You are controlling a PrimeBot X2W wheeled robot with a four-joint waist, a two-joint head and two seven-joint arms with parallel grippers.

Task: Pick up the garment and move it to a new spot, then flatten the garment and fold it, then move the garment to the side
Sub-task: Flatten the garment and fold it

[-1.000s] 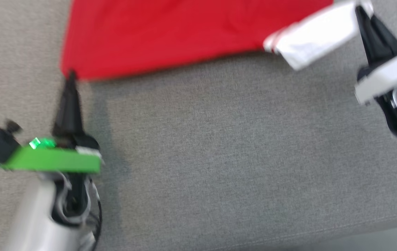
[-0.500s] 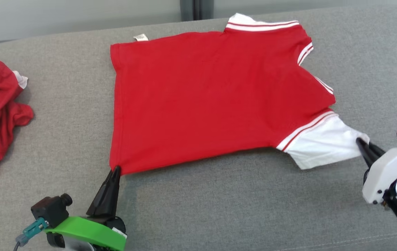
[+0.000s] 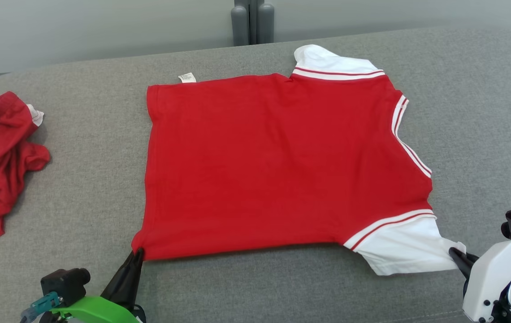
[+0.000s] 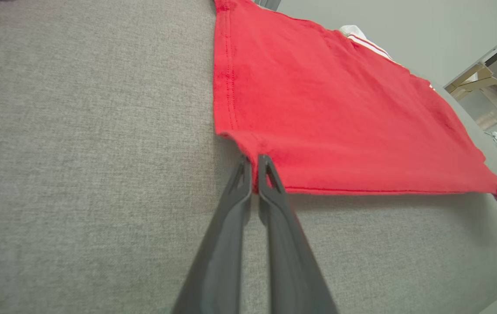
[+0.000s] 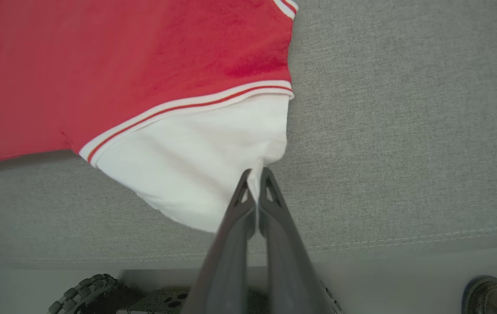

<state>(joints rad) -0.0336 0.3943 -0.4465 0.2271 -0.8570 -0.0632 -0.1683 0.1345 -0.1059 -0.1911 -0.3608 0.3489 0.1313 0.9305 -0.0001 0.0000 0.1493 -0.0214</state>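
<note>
The grey cushion (image 3: pixel 255 291) carries everything, and its front edge, with a stitched seam, runs just below the two grippers. The garment (image 3: pixel 273 166), a red shirt with white sleeves, lies spread almost flat in the middle of the cushion. Its collar side is turned toward the right edge and its hem toward the left edge. A second red garment (image 3: pixel 0 157) lies crumpled at the left edge, well apart from the first one.

The near white sleeve (image 3: pixel 405 251) points toward the front right corner. The right gripper (image 3: pixel 455 255) is clenched on the outer end of this sleeve, and the right wrist view shows a thin fold of white cloth between the closed fingers. The left gripper (image 3: pixel 135 256) is clenched on the near hem corner of the red body, and the left wrist view shows only a little cloth between the tips. A small label (image 3: pixel 187 77) sticks out at the far hem corner.

The step seems to be the flattening, with the near edge held stretched between both arms. Both holds are small pinches at the very tips, so a strong pull apart could let a corner slip out. The sleeve may also stretch instead of moving the body, which would leave the shirt skewed. A pull toward the robot could drag the near edge over the front edge of the cushion.
</note>
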